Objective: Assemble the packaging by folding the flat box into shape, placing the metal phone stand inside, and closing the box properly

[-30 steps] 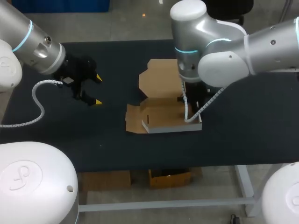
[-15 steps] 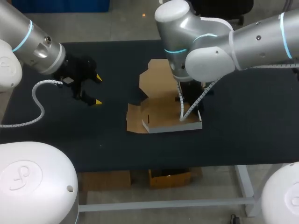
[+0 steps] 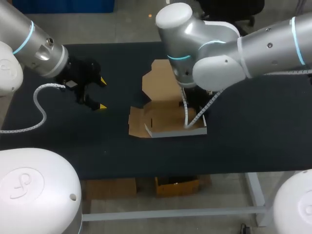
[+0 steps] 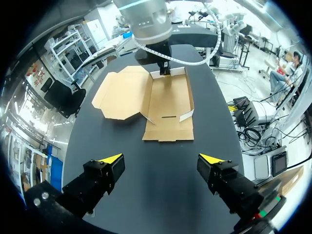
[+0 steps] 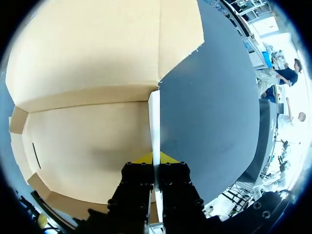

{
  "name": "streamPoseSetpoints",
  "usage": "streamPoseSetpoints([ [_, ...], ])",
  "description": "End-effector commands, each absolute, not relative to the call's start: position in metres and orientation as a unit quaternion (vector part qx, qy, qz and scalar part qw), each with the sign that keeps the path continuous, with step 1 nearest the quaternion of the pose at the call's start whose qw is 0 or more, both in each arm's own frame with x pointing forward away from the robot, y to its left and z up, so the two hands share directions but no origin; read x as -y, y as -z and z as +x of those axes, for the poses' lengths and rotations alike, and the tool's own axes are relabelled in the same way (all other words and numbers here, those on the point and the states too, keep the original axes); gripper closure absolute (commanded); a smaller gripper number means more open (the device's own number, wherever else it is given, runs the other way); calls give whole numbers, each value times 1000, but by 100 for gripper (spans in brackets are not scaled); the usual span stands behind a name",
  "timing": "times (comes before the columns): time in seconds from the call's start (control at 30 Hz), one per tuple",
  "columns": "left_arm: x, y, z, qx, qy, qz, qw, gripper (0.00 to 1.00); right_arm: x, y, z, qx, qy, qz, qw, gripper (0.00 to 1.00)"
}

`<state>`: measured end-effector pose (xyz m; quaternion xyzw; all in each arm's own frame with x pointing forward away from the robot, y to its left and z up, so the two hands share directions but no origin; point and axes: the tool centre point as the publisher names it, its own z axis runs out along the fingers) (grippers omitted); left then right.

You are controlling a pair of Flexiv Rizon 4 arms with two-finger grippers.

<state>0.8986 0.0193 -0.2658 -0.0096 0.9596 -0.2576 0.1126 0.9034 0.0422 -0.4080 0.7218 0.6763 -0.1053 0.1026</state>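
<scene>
At box wall (image 5: pixel 154 117), R fingers (image 5: pixel 150 159) clamp it; hidden overhead.

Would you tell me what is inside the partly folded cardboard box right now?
Only bare cardboard floor with a narrow slot shows inside the box; no phone stand. The right hand, shut on one wall, hides a little there.

The left arm (image 3: pixel 36 46) and right arm (image 3: pixel 229 58) are rounded, silver-grey, with cyan rings, white coiled cables (image 3: pixel 43 87) and black fingers (image 4: pixel 97 178) tipped yellow.
</scene>
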Motion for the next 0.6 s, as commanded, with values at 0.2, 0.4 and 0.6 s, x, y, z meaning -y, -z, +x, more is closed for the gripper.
streamPoseSetpoints([
  [0.2, -19, 265, 898, -960, 256, -10, 113, 0, -28, 409, 890, -696, 9, 715, 73, 100],
  [0.4, -19, 265, 898, -960, 256, -10, 113, 0, -30, 409, 889, -709, -32, 702, 61, 100],
  [0.6, -19, 265, 898, -960, 256, -10, 113, 0, -30, 413, 892, -715, -56, 696, 40, 100],
])
